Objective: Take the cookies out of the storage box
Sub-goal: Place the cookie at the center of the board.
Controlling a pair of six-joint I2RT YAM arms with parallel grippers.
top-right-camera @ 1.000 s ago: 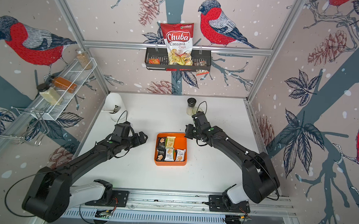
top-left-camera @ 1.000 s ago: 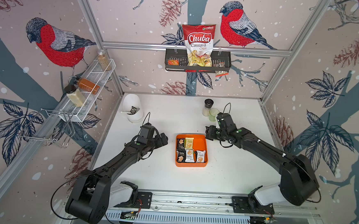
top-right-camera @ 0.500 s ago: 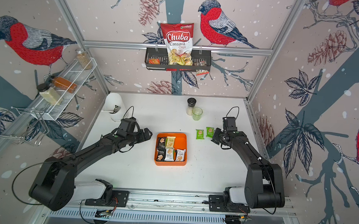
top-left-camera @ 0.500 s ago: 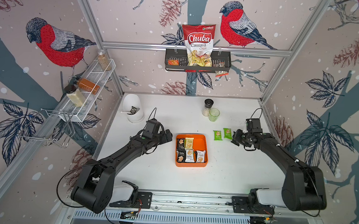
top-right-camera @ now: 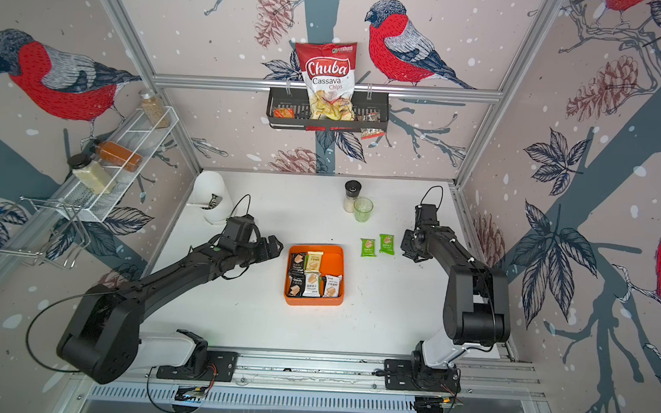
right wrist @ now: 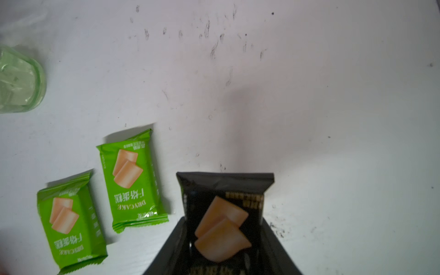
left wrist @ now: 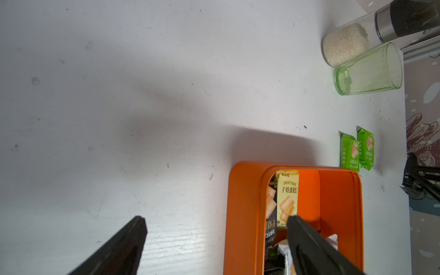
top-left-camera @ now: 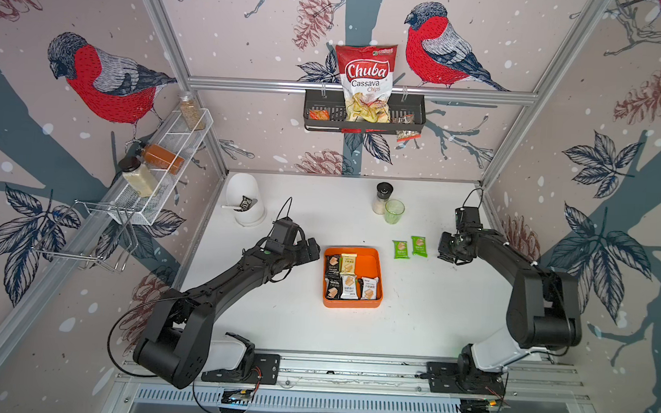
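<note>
The orange storage box [top-left-camera: 377, 258] [top-right-camera: 338, 260] sits mid-table and holds several cookies: black, white and pale yellow [top-left-camera: 348, 264] packets. Two green cookies [top-left-camera: 400, 249] [top-left-camera: 419, 246] lie on the table to its right, and both show in the right wrist view [right wrist: 71, 221] [right wrist: 132, 181]. My right gripper [top-left-camera: 447, 248] [right wrist: 223, 221] hovers just right of them, shut on a black cookie packet [right wrist: 225, 190]. My left gripper [top-left-camera: 312, 249] [left wrist: 215, 219] is open at the box's left wall [left wrist: 245, 214], one finger over the table and one over the packets inside.
A green glass cup [top-left-camera: 394, 211] and a shaker [top-left-camera: 383, 197] stand behind the green packets. A white container [top-left-camera: 247, 204] sits at the back left. A black wire basket [top-left-camera: 413, 110] with a chips bag hangs on the back wall, and a white wire shelf [top-left-camera: 158, 165] on the left wall.
My right gripper has swung right, from over the spot by the cup to beside the two green packets, which now show. The left gripper has edged toward the box.
</note>
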